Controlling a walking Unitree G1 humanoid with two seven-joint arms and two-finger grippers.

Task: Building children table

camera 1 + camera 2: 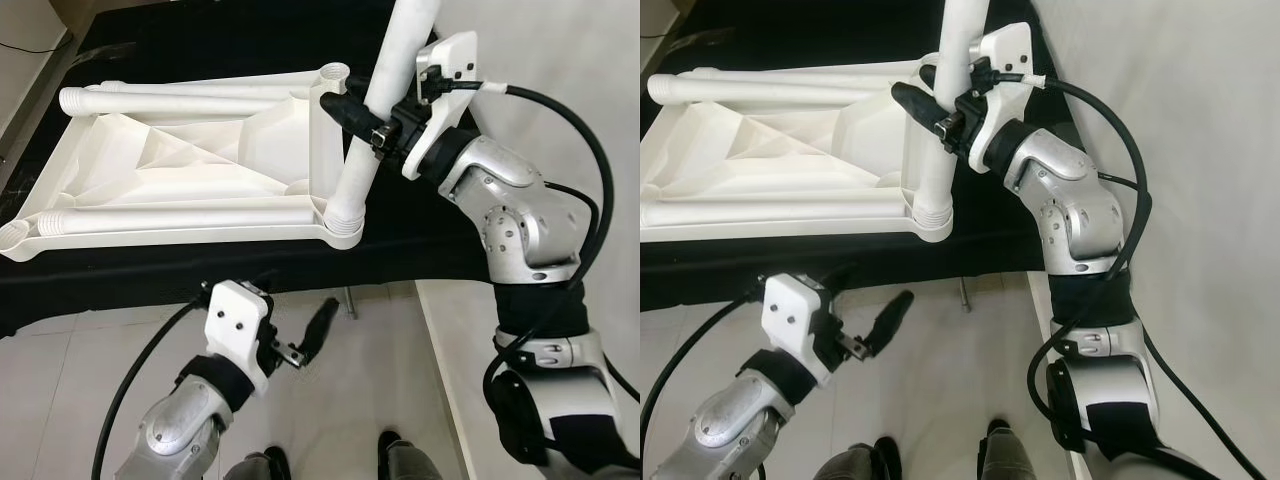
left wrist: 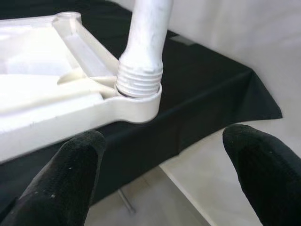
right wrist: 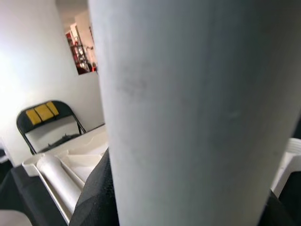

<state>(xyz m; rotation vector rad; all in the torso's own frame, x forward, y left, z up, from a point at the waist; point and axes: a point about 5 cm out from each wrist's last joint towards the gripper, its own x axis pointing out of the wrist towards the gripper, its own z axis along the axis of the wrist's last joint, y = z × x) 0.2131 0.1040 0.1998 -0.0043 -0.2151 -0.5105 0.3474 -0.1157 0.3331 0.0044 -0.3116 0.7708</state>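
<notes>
A white leg (image 3: 188, 113) looms close, with a folding chair (image 3: 47, 125) by the wall behind.

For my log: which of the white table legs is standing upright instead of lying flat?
The leg gripped by the right hand, standing in the near right corner socket.

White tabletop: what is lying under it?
Under the white tabletop lies a black cloth, which hangs over the front edge. The cloth covers whatever supports it. The right claw holds the upright leg.
</notes>
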